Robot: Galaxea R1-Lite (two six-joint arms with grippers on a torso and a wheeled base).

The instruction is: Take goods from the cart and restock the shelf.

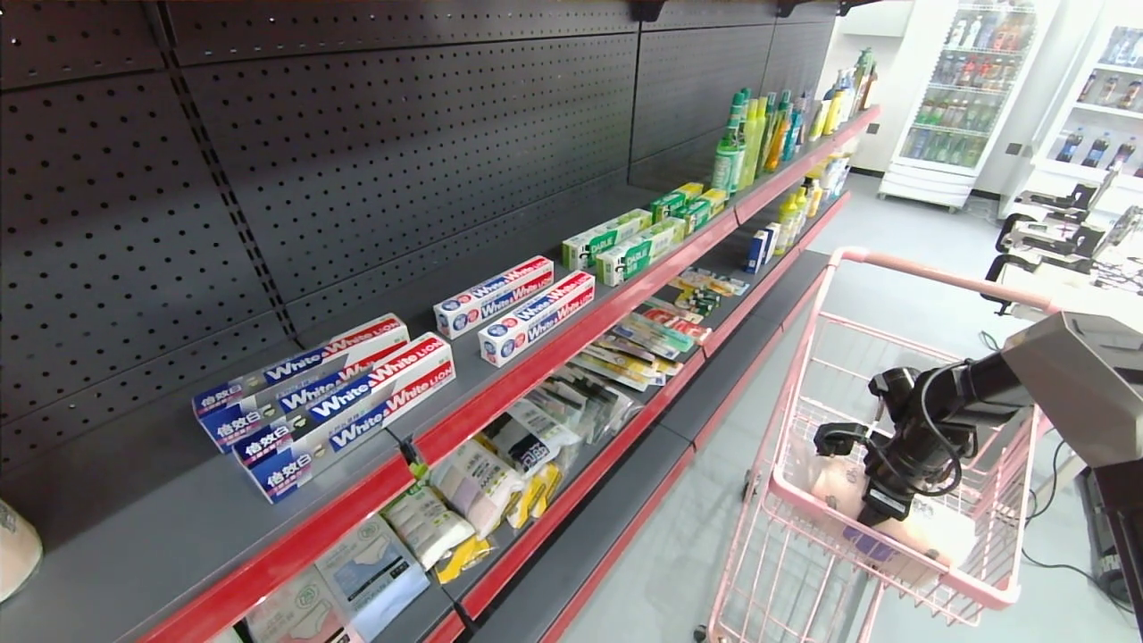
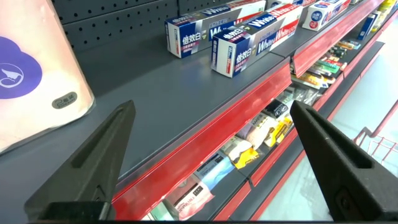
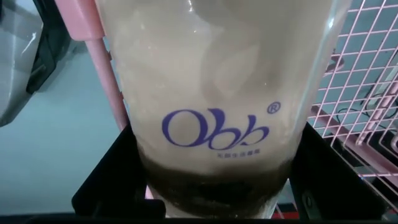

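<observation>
This is a shop. Long shelves (image 1: 571, 333) hold rows of toothpaste boxes (image 1: 348, 402) and bottles (image 1: 755, 134). A pink cart (image 1: 946, 279) stands in the aisle. Fridges (image 1: 973, 80) full of drinks stand at the back.

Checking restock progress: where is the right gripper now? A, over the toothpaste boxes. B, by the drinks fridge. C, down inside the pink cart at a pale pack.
C: the head view shows the right gripper down in the pink cart, against a pale wrapped pack.
</observation>
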